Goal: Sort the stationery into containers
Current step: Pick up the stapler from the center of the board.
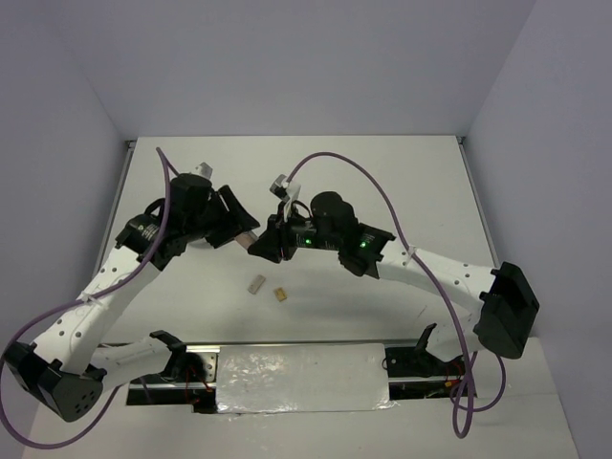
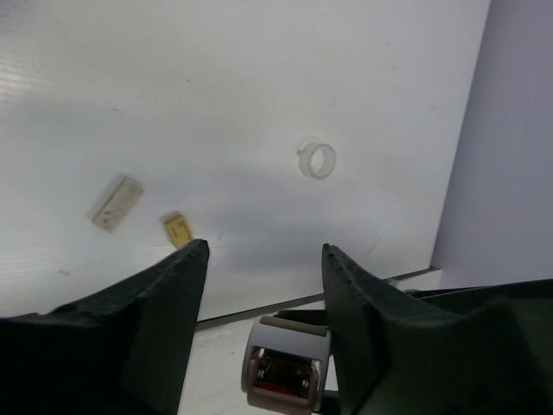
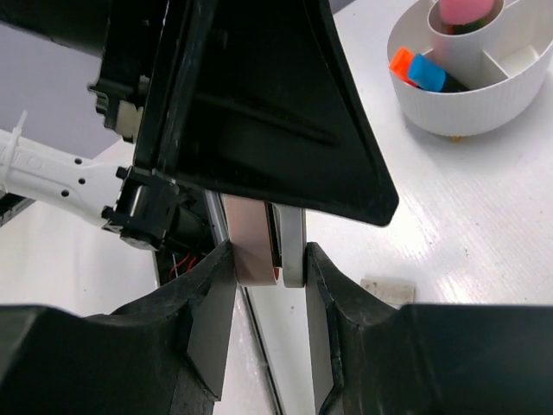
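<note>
your right hand (image 3: 270,256) is clamped on a brown-and-grey roll (image 3: 256,246). its two fingers (image 3: 203,294) press flat against the roll's sides and hold it on edge above the desk (image 3: 484,216). your left hand (image 2: 264,252) sits right at the same roll. its fingers stand partly apart with the roll low between them and a clear gap on one side. you cannot tell whether the other finger touches the roll. from overhead the two hands meet tip to tip over the middle of the desk.

out from the hands, toward the near edge, a grey block (image 1: 255,284) and a tan block (image 1: 280,295) lie just beside each other on the desk, not touching. a clear ring (image 2: 317,160) lies flat on the desk, well apart from both blocks.

the white bowl (image 3: 449,108) stands on the desk, off to one side of your right hand. a pink tube (image 3: 467,9) sits in its centre compartment. an orange cap (image 3: 400,62) and a blue cap (image 3: 425,73) show side by side in one outer compartment.
</note>
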